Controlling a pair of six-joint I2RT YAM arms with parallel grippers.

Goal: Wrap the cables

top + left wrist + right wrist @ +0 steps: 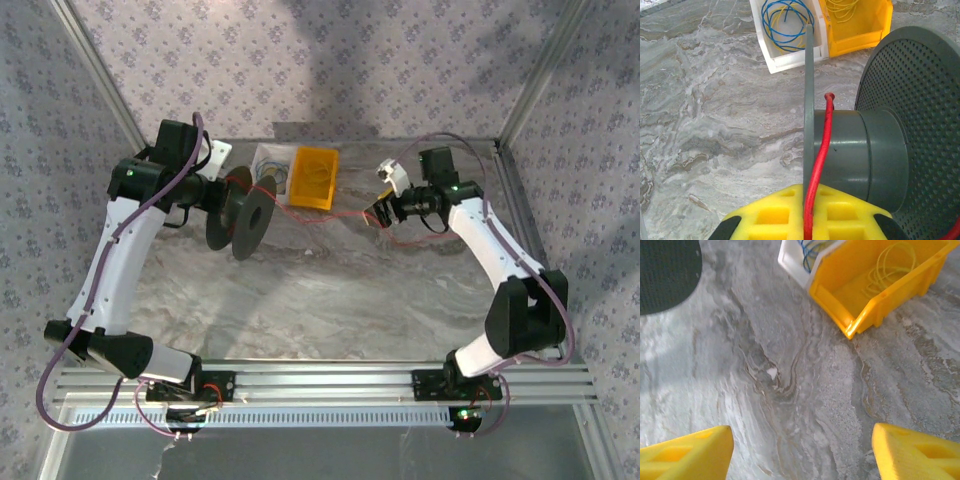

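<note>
**A:** From overhead, where is the wire?

**B:** The thin red wire leaves the dark grey round plastic spool at nine o'clock. It trails across the grey marbled tabletop toward the right gripper at three. I can't tell whether it touches those fingers. The left gripper meets the spool side-on, too small here to read its grip. A white plastic bin and a yellow plastic bin sit at twelve.

**A:** And the left wrist?

**B:** At six, the left gripper has its yellow fingers pressed together on the thin near flange of the spool. The red wire lies against the hub beside that flange and runs into the same seam, its end hidden. At twelve, the white bin holds blue and yellow coils.

**A:** Right wrist?

**B:** The right gripper stands wide apart, with fingers at five and seven and bare tabletop between them. The spool's perforated flange is cut off at eleven. The yellow bin at one holds a thin yellow loop.
</note>
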